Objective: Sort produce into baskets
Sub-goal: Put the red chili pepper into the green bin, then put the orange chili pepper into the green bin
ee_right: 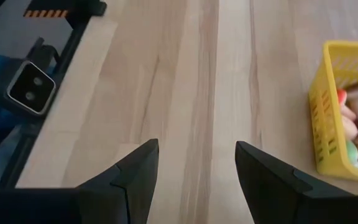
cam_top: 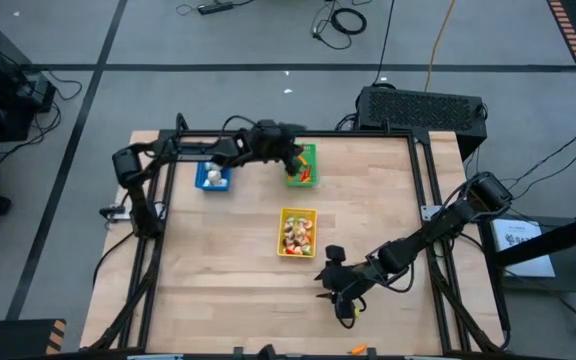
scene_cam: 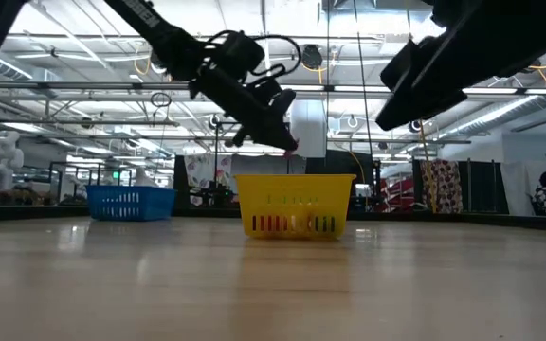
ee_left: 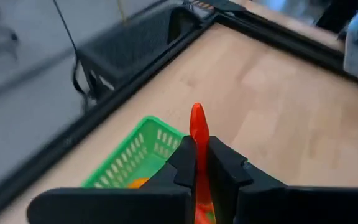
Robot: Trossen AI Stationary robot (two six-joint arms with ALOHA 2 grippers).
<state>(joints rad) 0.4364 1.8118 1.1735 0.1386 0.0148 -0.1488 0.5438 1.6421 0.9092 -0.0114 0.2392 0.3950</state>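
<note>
My left gripper (cam_top: 293,160) is over the green basket (cam_top: 304,165) at the table's far middle, shut on an orange-red carrot-like piece (ee_left: 197,127). The green basket also shows in the left wrist view (ee_left: 132,158) below the fingers. The blue basket (cam_top: 212,178) sits to its left with white bulbs inside. The yellow basket (cam_top: 297,232) in the table's middle holds several produce pieces. My right gripper (cam_top: 336,283) is open and empty above the table near the front, right of the yellow basket (ee_right: 344,118). My left gripper pinches the carrot-like piece between its two fingers (ee_left: 185,165), on the piece's sides (ee_left: 199,162). Its pointed end (ee_left: 196,112) sticks out past the fingertips. The piece is lifted clear, above the green basket.
A black box (cam_top: 423,105) stands beyond the table's far right edge. Black frame rails (cam_top: 428,200) run along the table's sides. Bare wood lies between the yellow basket and the near edge (cam_top: 228,300).
</note>
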